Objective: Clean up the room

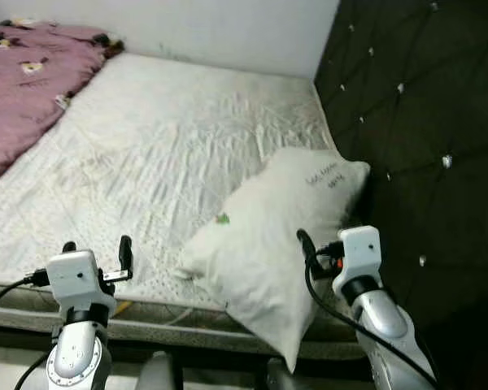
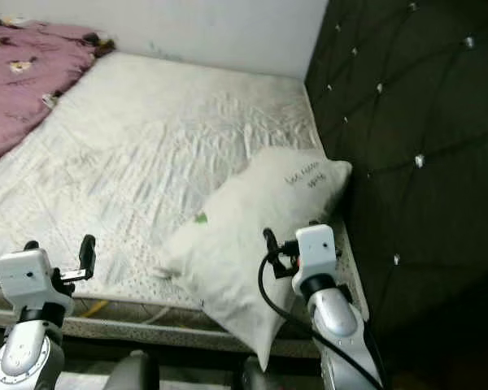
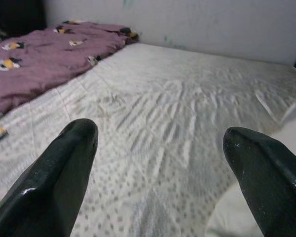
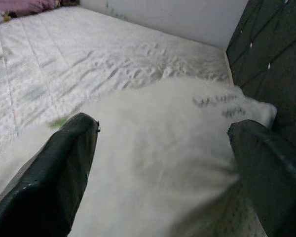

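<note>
1. I see the white pillow [image 1: 272, 236] lying askew at the near corner of the bed, at about 4 o'clock in my head view, one corner hanging over the mattress edge and its far end close to the dark tufted headboard [image 1: 423, 122].
2. It carries a small green tag and some dark lettering near its far end; it is not squared to the headboard, so I judge it not yet put right.
3. My right gripper [image 4: 163, 163] hovers just above the pillow's near half, fingers spread wide to either side of it, gripping nothing; I cannot tell whether a fingertip touches the fabric.
4. My left gripper [image 3: 163, 168] is at about 7 o'clock, over the near edge of the mattress [image 1: 163, 146], fingers parted and empty, pointing across the bare sheet.
5. The mattress cover is creased but bare through the middle.
6. A purple blanket [image 1: 24, 73] with small printed figures lies bunched along the far left side, at about 10 o'clock, well apart from the pillow.
7. My judgement: the tidy-up is at an early stage. The pillow needs seating against the headboard, and the blanket remains to be spread or folded.
</note>
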Tool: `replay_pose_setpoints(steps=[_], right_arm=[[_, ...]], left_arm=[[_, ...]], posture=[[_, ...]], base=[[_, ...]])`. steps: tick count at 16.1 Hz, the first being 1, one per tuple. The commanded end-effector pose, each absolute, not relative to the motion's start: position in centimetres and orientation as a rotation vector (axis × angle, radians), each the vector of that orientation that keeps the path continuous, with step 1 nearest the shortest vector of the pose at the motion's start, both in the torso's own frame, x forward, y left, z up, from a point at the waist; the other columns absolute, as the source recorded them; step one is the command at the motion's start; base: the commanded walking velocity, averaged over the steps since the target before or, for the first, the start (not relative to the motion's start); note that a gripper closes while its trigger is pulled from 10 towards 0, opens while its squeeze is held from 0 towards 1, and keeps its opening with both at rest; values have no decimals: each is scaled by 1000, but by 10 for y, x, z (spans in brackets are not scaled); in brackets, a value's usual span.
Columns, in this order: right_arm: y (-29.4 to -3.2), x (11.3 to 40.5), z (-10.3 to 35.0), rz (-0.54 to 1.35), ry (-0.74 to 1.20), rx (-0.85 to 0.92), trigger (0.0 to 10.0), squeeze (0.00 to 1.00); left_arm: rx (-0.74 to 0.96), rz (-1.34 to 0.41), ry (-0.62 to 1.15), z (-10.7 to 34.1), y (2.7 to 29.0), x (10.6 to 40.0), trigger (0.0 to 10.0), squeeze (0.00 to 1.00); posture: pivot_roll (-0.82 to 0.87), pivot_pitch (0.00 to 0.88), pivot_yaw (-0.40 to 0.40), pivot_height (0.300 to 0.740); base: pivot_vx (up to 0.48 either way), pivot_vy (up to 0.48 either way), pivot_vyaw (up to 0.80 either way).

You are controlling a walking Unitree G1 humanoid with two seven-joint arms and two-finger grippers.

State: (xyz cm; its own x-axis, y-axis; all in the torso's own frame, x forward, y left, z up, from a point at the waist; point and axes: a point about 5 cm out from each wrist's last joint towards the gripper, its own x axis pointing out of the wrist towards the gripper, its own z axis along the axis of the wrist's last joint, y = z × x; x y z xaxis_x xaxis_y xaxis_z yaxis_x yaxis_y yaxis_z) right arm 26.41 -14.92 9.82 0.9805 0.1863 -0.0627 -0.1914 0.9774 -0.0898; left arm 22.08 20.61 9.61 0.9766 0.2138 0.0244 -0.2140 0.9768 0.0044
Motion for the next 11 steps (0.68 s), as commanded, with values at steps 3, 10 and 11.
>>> replay_pose_setpoints(steps=[3,10,11], right_arm=[[-151,265,96,191,66,-91,10000,0],[-151,267,96,202,68,-93,10000,0],[-150,266,96,211,68,-94,10000,0]], left_arm=[[3,205,-28,98,204,222,10000,0],[-3,199,-35,99,203,224,10000,0],[-6,190,-37,99,202,224,10000,0]], posture=[[12,93,-100,624],[11,95,-104,624],[11,95,-104,624]], base=[[0,0,0],[0,0,0],[240,0,0]])
